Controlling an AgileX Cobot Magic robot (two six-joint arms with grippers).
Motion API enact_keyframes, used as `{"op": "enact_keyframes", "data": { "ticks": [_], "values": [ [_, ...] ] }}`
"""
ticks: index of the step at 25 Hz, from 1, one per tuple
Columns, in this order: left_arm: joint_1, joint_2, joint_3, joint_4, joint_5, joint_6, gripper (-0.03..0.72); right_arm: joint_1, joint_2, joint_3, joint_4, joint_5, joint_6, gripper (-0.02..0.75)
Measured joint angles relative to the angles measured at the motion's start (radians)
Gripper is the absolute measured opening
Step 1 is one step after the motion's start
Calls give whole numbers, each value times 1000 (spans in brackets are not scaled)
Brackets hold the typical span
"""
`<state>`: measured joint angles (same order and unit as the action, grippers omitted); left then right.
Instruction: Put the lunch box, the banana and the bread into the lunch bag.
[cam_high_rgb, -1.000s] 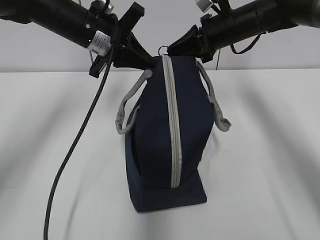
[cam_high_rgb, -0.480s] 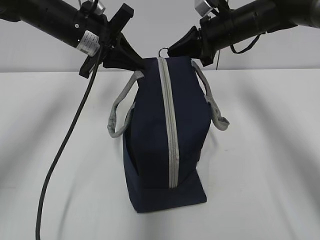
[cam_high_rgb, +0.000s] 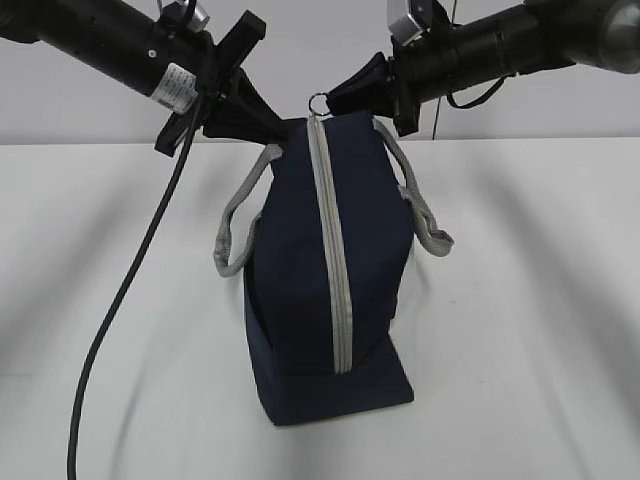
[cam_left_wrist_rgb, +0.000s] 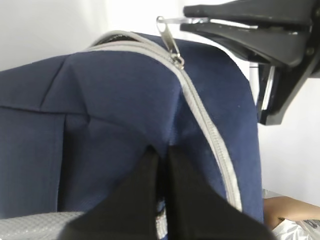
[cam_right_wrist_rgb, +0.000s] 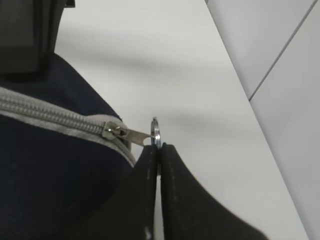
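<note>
Pinching the ring pull (cam_right_wrist_rgb: 156, 131), right gripper (cam_right_wrist_rgb: 159, 152) shows clearly only wrist-side.

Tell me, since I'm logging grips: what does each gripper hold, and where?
Right gripper: metal ring pull of the navy-blue fabric lunch bag. Left gripper: a pinch of the bag's fabric near the top.

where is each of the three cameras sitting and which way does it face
Exterior: in front, above table height, facing the zipped end of the lunch bag; both arms show.
Left wrist: on the left arm, looking along the left claw pinching the bag's fabric; the right claw shows opposite.
Right wrist: on the right arm, looking over its shut claw on the ring pull.
All share the grey zipper.
</note>
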<state>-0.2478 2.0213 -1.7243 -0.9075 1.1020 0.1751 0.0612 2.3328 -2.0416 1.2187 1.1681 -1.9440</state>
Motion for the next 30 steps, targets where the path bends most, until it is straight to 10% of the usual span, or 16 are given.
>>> {"op": "enact_keyframes", "data": {
  "ticks": [30],
  "values": [
    [-13, 2, 0, 16, -30, 86, 7, -11, 198, -123, 76, 63, 87, 0]
  ]
}}
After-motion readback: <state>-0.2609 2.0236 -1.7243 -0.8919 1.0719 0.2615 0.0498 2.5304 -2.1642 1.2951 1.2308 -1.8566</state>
